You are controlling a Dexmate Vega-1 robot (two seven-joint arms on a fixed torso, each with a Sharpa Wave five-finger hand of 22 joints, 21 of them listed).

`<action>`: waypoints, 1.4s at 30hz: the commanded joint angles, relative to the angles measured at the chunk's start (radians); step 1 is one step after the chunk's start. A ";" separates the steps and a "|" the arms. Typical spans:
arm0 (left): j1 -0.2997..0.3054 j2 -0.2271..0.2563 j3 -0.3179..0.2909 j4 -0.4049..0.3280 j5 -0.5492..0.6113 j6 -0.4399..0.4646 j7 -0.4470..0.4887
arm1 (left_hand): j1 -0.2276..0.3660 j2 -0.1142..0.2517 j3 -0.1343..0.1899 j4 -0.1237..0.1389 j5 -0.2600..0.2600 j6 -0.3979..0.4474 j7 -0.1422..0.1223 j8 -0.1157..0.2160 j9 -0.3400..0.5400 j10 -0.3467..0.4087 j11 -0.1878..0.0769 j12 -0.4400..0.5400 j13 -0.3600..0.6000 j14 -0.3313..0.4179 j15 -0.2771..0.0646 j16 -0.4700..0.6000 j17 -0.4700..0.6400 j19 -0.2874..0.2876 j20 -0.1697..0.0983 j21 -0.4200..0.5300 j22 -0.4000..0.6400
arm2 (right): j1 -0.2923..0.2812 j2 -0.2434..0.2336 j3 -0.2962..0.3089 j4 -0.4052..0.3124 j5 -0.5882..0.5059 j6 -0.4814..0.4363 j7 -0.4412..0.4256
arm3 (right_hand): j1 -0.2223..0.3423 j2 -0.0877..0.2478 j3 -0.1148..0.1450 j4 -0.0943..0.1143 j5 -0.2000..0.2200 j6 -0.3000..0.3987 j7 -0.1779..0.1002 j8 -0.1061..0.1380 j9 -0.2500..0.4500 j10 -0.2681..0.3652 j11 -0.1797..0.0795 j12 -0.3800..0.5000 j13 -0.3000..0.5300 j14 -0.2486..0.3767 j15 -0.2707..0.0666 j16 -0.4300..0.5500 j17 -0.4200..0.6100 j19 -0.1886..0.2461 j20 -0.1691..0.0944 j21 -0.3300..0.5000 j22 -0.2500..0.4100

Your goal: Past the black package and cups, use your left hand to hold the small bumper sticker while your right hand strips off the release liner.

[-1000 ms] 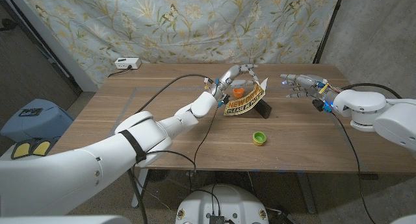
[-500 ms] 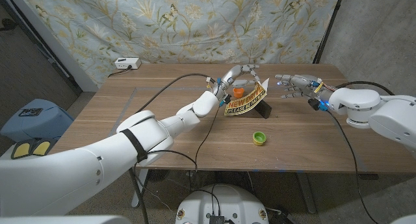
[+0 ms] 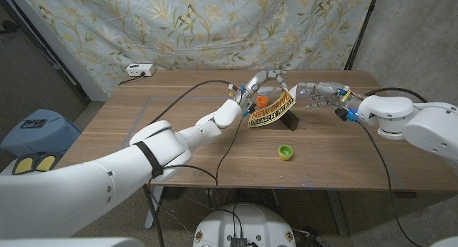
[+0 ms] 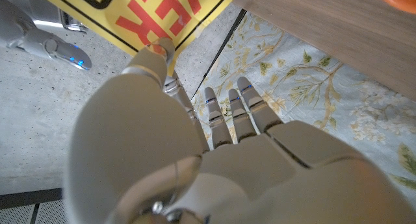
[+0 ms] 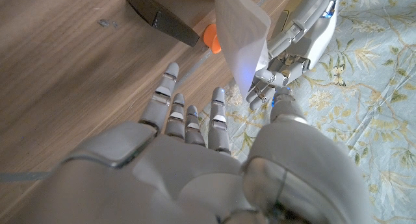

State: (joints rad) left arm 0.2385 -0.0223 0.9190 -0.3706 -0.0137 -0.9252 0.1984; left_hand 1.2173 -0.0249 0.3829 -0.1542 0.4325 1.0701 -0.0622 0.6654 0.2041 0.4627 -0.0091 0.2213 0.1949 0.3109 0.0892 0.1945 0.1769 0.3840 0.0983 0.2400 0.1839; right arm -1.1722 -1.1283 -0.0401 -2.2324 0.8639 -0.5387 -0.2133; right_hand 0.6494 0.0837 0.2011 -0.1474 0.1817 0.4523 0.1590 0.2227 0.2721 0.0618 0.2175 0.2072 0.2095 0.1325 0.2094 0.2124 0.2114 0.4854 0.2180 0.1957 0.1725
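At the head view's upper centre, the left hand (image 3: pixel 259 83) pinches the bumper sticker (image 3: pixel 272 109) above the table (image 3: pixel 143 125); the right hand (image 3: pixel 318 94), fingers apart and empty, hovers just beside it. In the right wrist view, the liner's (image 5: pixel 242 36) white corner hangs free: pinch there and peel slowly.

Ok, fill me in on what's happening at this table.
The left hand holds a yellow bumper sticker up off the table, above the black package and an orange cup. The right hand, fingers spread and holding nothing, is beside the sticker's edge, not yet gripping the liner. A green cup sits nearer the robot.
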 commanded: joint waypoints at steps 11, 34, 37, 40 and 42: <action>-0.013 -0.012 0.023 0.001 0.000 0.036 0.011 | 0.006 0.012 -0.012 -0.001 -0.004 0.012 -0.002 -0.006 -0.001 -0.004 -0.011 -0.006 0.003 0.001 -0.006 -0.005 0.000 0.004 -0.004 -0.003 0.005 | 0.067 -0.029 -0.061 -0.031 0.009 -0.030 -0.026 | 0.028 0.007 -0.014 0.002 0.003 0.034 0.051 0.016 0.026 0.008 0.004 0.000 0.003 0.009 0.008 -0.002 0.006 0.016 -0.003 0.000 0.003; 0.001 -0.020 0.000 0.002 -0.026 0.013 -0.010 | 0.010 0.015 -0.024 -0.001 -0.009 0.017 -0.004 -0.014 -0.006 0.001 -0.014 -0.006 0.004 0.004 -0.011 -0.004 0.000 0.006 -0.006 -0.003 0.006 | 0.141 -0.027 -0.131 -0.005 0.021 -0.048 -0.005 | 0.059 0.011 -0.029 0.001 0.004 0.039 0.051 0.026 0.063 0.010 0.004 -0.001 0.004 0.010 0.008 -0.002 0.006 0.028 -0.003 0.000 0.003; 0.002 -0.020 0.000 0.002 -0.024 0.008 -0.007 | 0.011 0.016 -0.025 -0.001 -0.009 0.015 -0.003 -0.016 -0.007 0.001 -0.014 -0.006 0.004 0.004 -0.010 -0.004 0.000 0.005 -0.005 -0.004 0.006 | 0.144 -0.029 -0.135 -0.005 0.020 -0.048 -0.006 | 0.071 0.019 -0.029 0.002 -0.001 0.044 0.051 0.032 0.076 0.015 0.004 0.000 0.005 0.010 0.008 -0.002 0.007 0.030 -0.003 0.000 0.004; 0.002 -0.022 0.000 0.002 -0.022 0.006 -0.003 | 0.011 0.016 -0.027 -0.001 -0.010 0.017 -0.003 -0.017 -0.007 0.002 -0.016 -0.006 0.004 0.005 -0.012 -0.004 0.000 0.006 -0.006 -0.004 0.006 | 0.147 -0.032 -0.140 -0.006 0.015 -0.045 -0.003 | 0.078 0.020 -0.031 0.002 0.000 0.051 0.051 0.037 0.085 0.019 0.004 0.000 0.005 0.013 0.008 -0.001 0.007 0.032 -0.003 0.000 0.003; 0.001 -0.023 0.002 0.002 -0.019 0.006 0.004 | 0.011 0.017 -0.028 -0.001 -0.010 0.016 -0.002 -0.018 -0.007 0.001 -0.016 -0.007 0.004 0.005 -0.012 -0.004 0.000 0.005 -0.005 -0.004 0.006 | 0.152 -0.031 -0.142 -0.009 0.020 -0.055 -0.009 | 0.095 0.032 -0.024 0.001 0.000 0.059 0.050 0.040 0.093 0.024 0.004 0.000 0.006 0.015 0.009 -0.001 0.007 0.033 -0.003 0.000 0.003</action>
State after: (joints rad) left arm 0.2375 -0.0414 0.9232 -0.3687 -0.0354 -0.9087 0.1931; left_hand 1.2267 -0.0161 0.3580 -0.1544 0.4248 1.0792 -0.0649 0.6492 0.1930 0.4610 -0.0218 0.2184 0.1951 0.3126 0.0801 0.1945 0.1770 0.3877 0.0945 0.2362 0.1839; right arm -1.0400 -1.1565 -0.1633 -2.2416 0.8809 -0.5834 -0.2202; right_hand 0.7259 0.1102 0.1751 -0.1433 0.1815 0.4981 0.1602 0.2531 0.3558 0.0754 0.2207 0.2073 0.2116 0.1384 0.2149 0.2124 0.2164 0.5088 0.2128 0.1957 0.1746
